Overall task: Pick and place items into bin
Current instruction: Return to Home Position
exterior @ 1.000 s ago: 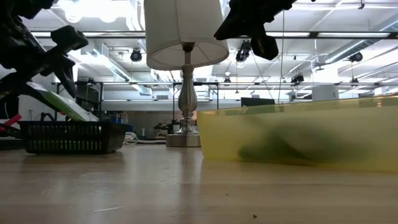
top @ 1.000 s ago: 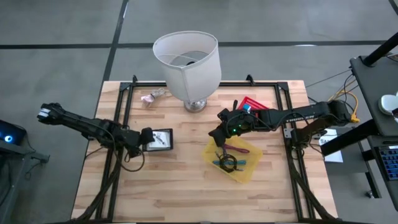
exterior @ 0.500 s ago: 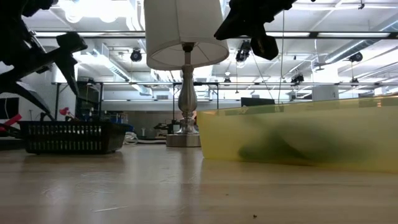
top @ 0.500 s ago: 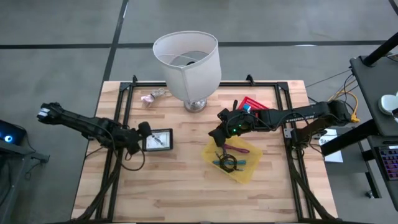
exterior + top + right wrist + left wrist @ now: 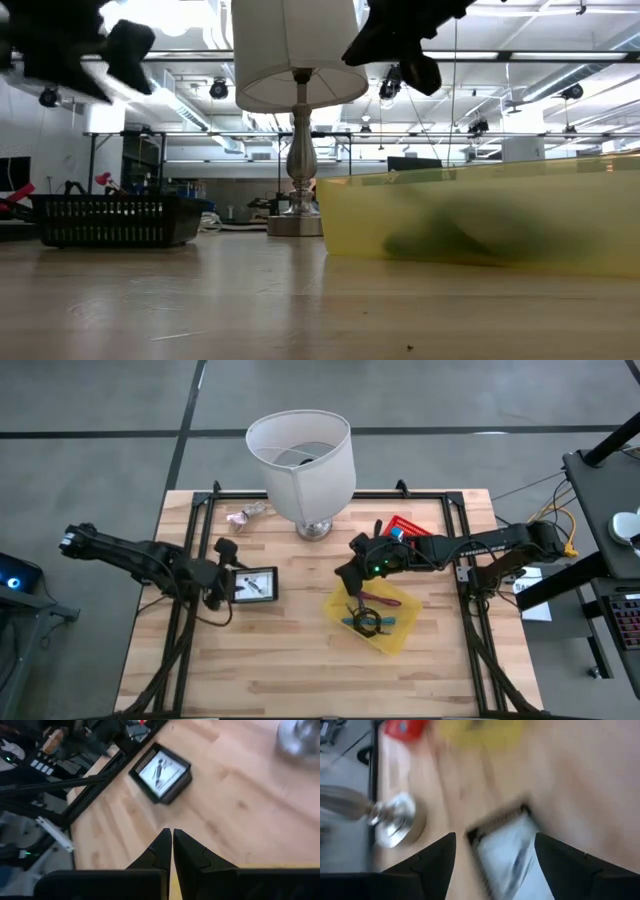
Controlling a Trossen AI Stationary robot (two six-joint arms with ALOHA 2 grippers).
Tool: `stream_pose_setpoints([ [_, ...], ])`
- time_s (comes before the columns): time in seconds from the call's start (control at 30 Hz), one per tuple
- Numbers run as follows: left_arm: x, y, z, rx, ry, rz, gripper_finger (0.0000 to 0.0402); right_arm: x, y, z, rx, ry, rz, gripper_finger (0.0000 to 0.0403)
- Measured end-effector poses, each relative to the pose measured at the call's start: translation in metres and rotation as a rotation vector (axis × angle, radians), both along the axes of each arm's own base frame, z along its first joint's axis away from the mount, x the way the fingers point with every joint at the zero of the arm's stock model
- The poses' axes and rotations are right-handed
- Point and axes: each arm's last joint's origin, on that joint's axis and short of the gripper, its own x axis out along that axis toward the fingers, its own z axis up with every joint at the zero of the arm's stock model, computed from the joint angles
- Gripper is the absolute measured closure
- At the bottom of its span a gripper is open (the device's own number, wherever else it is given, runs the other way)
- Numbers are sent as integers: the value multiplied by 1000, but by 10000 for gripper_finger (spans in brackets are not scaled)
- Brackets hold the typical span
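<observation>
The yellow bin (image 5: 372,617) lies right of centre and holds a maroon tie (image 5: 380,599), a teal tie (image 5: 368,623) and a black cord loop. My right gripper (image 5: 349,576) hovers shut over the bin's far-left corner, high in the low view (image 5: 398,42), and carries nothing. A small black tray (image 5: 254,584) holds a flat white packet (image 5: 510,855) with a dark item on it. My left gripper (image 5: 221,574) is open just left of the tray and raised above it, and the tray (image 5: 505,847) shows between its fingers.
The large white lamp (image 5: 302,455) stands at the table's far middle, its metal base (image 5: 395,818) close to the tray. A crumpled pink-white item (image 5: 246,514) lies left of it. A red object (image 5: 405,524) sits behind the right arm. Bare wood fills the near half.
My left gripper has risen. The flat packet that hung tilted below it a second ago no longer shows there in the low view. My right gripper has kept still over the bin.
</observation>
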Motion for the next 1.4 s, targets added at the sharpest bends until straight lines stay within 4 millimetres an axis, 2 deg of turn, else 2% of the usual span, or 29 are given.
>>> stream_pose_setpoints([
  [0.2,11,-6,22,-399,-305,101,187,2,-2,4,-200,-32,60,394],
  [0.37,13,-6,27,-469,-402,103,248,3,-2,4,-280,-31,105,394],
  [0.57,15,-7,35,-499,-482,91,364,2,-2,4,-315,-24,106,394],
  [0.63,15,-7,36,-504,-496,87,391,2,-2,3,-316,-23,107,394],
  [0.73,18,-8,36,-522,-552,73,393,2,-2,3,-318,-23,109,394],
  [0.87,27,-11,34,-606,-747,-2,400,3,-2,4,-330,-45,111,394],
  [1.03,38,-15,10,-645,-848,-61,401,5,-2,7,-343,-84,106,394],
  [1.2,35,-12,-9,-594,-830,5,401,6,-1,8,-330,-98,98,394],
  [1.33,25,-8,-17,-373,-808,6,401,6,2,8,-328,-101,95,394],
  [1.4,19,-6,-18,-352,-813,-2,401,6,5,8,-325,-103,86,394],
])
